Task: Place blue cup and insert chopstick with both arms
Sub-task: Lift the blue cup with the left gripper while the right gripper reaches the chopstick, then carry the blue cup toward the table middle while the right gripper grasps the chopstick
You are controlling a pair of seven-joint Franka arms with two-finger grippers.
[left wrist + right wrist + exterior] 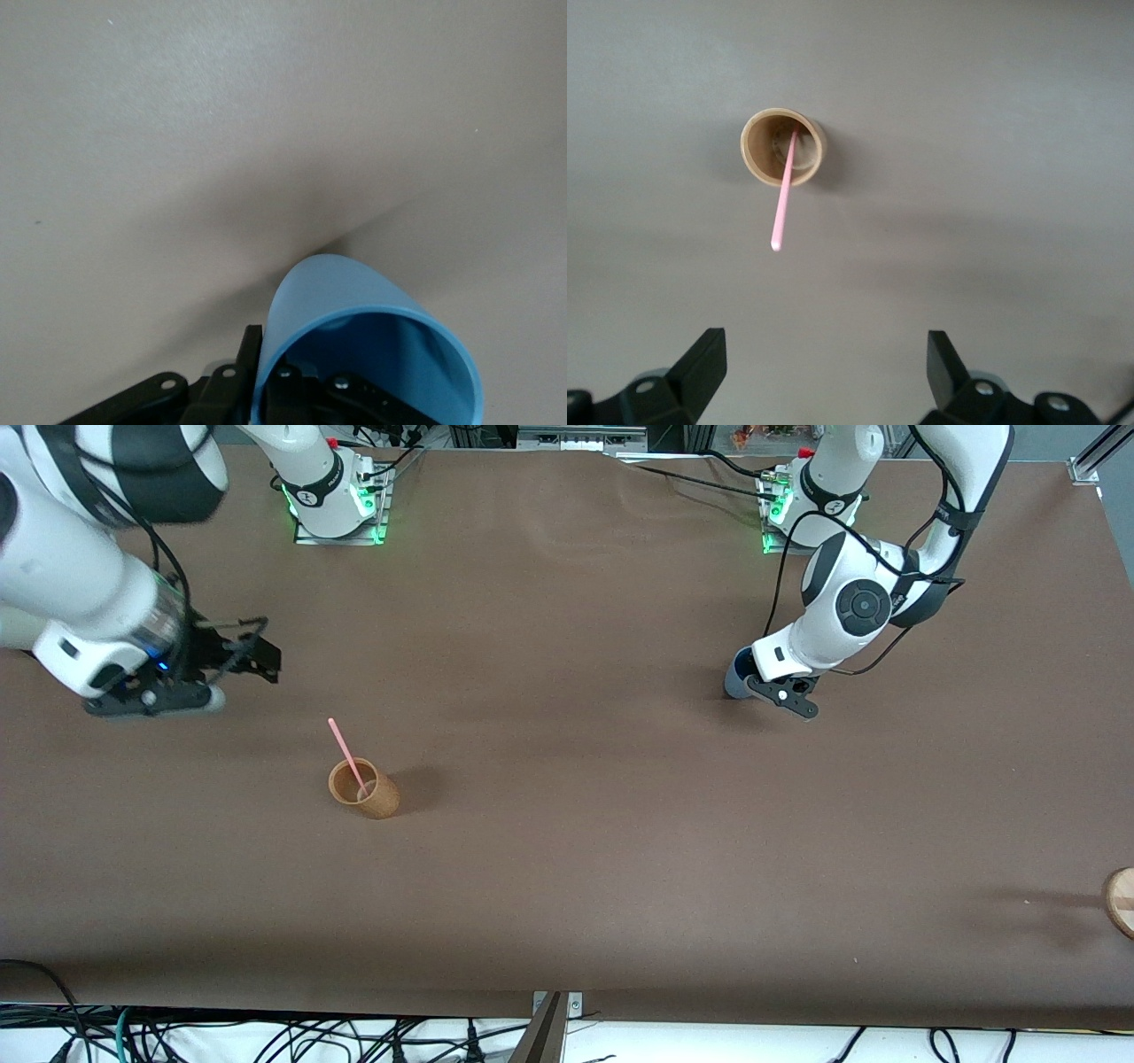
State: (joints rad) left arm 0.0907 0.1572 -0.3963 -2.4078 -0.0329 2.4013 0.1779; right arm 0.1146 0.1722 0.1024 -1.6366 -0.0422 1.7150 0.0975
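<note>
The tan cup [364, 787], nearest the camera, holds the light, stiff chopstick [346, 756]; the right gripper [237, 657] hovers wide; the left gripper [769, 682] pinches the blue cup's [737, 674] thin rim, likely slippery.

left gripper [769, 682]: low at table, fingers clamped on cup [372, 341] wall | right gripper [232, 660]: above table, fingers spread, empty

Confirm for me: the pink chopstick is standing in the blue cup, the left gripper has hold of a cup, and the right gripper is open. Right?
Not quite. The chopstick stands in the tan cup, as the front and right wrist views show. The blue cup is the one the left gripper holds, and the right gripper is open.
</note>
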